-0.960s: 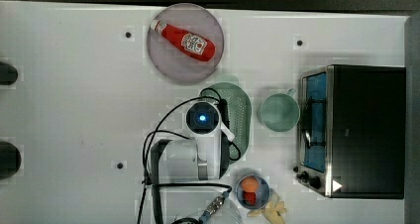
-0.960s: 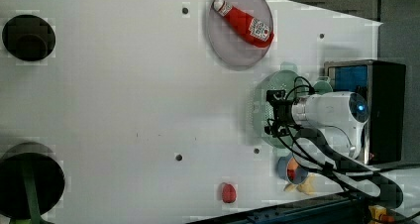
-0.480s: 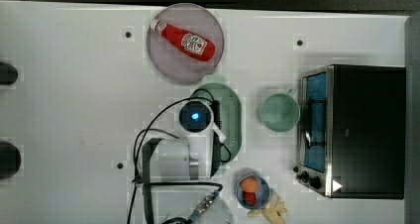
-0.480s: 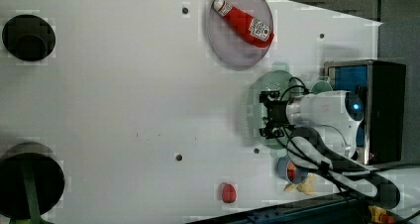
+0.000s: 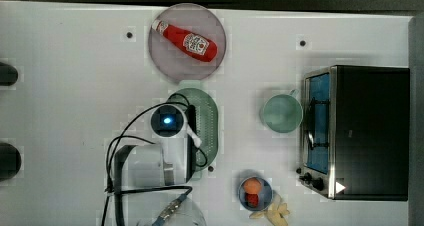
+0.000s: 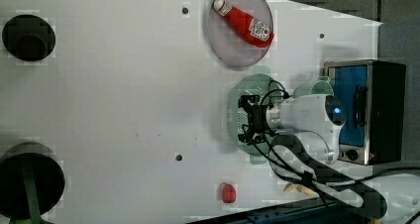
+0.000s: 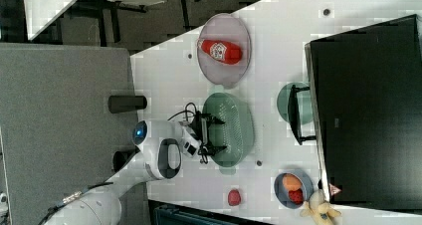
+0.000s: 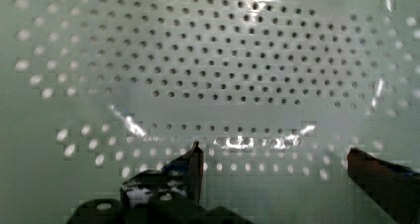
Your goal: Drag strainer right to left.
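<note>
The pale green strainer [image 5: 206,128] lies flat on the white desk [image 5: 75,86], mouth up, just below the grey plate [image 5: 165,61] that carries the ketchup bottle [image 5: 186,41] in the top view, with the round green cup [image 5: 281,113] well apart on the top view's right, in front of the toaster oven [image 5: 360,131]. Its oval runs up and down in the top view, so the long axis lies across the direction of the drag and a long side faces the open desk on the top view's left. The end effector [image 8: 275,162] hangs down into the basket with its jaws spread to the full and nothing between them; in the wrist view both fingertips [image 8: 195,159] stand over the perforated bottom near the curved wall. This placement looks chosen for pushing, not lifting: spread fingers set inside against the wall on the top view's left would carry the light basket along as the arm [image 5: 150,161] sweeps. Whether they already touch the plastic cannot be told. In the right view the end effector [image 7: 211,134] sits over the rim nearest the arm.
</note>
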Tool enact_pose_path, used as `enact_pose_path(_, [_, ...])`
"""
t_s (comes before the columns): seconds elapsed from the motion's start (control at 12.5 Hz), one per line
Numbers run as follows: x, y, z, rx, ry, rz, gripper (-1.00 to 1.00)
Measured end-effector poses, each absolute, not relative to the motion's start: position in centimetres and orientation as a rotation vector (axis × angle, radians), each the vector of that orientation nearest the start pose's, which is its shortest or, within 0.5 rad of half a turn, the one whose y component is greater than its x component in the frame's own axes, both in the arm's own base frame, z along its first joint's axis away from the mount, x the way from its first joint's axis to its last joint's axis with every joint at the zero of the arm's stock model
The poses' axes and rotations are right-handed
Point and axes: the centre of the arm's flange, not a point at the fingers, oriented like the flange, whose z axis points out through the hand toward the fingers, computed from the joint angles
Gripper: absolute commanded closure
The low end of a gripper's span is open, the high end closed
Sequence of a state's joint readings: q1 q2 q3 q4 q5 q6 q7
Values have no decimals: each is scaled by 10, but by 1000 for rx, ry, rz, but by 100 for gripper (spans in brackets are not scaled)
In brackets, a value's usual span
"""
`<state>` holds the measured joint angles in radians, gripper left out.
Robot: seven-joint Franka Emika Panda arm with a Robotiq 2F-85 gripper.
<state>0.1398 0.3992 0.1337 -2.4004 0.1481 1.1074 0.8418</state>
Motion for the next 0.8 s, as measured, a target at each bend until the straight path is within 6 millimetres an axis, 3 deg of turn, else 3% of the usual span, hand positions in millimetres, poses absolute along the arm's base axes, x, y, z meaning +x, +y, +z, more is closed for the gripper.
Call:
enact_pose_path(0.24, [463, 172, 146, -2246, 2208, 283, -100])
enact_pose_path(0.48, [459, 216, 152, -2309, 2138, 242, -100])
enact_pose_path(0.8, [466, 259, 162, -2212, 2190, 232, -100])
